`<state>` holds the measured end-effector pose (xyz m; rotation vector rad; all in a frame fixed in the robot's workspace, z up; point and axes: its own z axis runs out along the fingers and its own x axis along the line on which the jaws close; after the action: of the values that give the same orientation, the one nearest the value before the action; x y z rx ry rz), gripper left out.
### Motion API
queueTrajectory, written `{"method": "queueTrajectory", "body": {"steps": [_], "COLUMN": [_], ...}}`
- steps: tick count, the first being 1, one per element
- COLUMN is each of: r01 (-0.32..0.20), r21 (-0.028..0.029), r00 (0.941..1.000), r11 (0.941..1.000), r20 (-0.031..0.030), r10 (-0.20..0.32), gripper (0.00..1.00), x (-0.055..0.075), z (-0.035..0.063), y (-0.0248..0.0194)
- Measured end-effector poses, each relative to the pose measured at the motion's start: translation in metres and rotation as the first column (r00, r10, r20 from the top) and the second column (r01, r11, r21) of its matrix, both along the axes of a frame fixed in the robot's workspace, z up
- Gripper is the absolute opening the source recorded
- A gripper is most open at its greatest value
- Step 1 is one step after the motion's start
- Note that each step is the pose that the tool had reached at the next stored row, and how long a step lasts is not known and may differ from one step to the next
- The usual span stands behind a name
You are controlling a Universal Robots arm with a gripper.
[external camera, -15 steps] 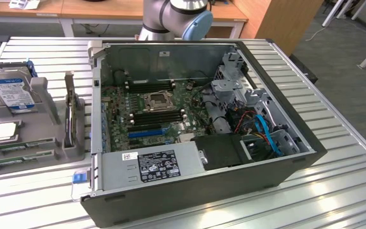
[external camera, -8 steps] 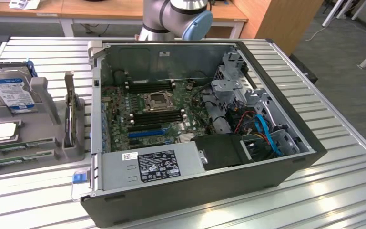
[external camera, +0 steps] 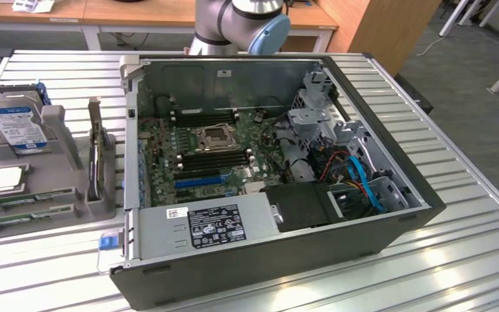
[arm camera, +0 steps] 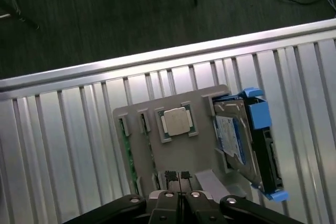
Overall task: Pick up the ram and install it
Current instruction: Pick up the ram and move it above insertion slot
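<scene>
- Wrist view looks down on the end effector (arm camera: 177,176); its two fingers are pressed together with nothing between them.
- Below it sits a grey holder (arm camera: 202,153) on the slatted metal bench (arm camera: 63,145).
- The ram (arm camera: 128,156) stands on edge in a narrow slot of that holder, a thin green strip, with a second green stick in the next slot beside it.
- Neither stick is touched by the end effector, though its tips are near the second slot.
- A square silver processor (arm camera: 176,121) lies flat in the holder, and a hard drive (arm camera: 231,137) in a blue carrier leans at the far side.
- From the exterior view, the ram (external camera: 26,199) is in the holder at the exterior view's left, just beside the open computer case (external camera: 258,266).
- The motherboard (external camera: 232,166) lies exposed inside, and the arm (external camera: 232,26) rises behind the case.
</scene>
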<state>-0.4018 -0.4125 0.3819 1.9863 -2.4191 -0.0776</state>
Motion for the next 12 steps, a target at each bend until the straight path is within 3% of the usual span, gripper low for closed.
{"method": "queueTrajectory", "body": {"steps": [4, 12], "r01": [-0.066, -0.088], "r21": [0.0000, 0.0000], "r00": [0.9978, 0.9961], "r11": [0.9978, 0.9961], "r20": [0.0000, 0.0000], "r10": [0.066, 0.088], "gripper": [0.10, 0.10], "x": [0.0000, 0.0000], "z": [-0.0001, -0.0002], "y": [0.0000, 0.0000]}}
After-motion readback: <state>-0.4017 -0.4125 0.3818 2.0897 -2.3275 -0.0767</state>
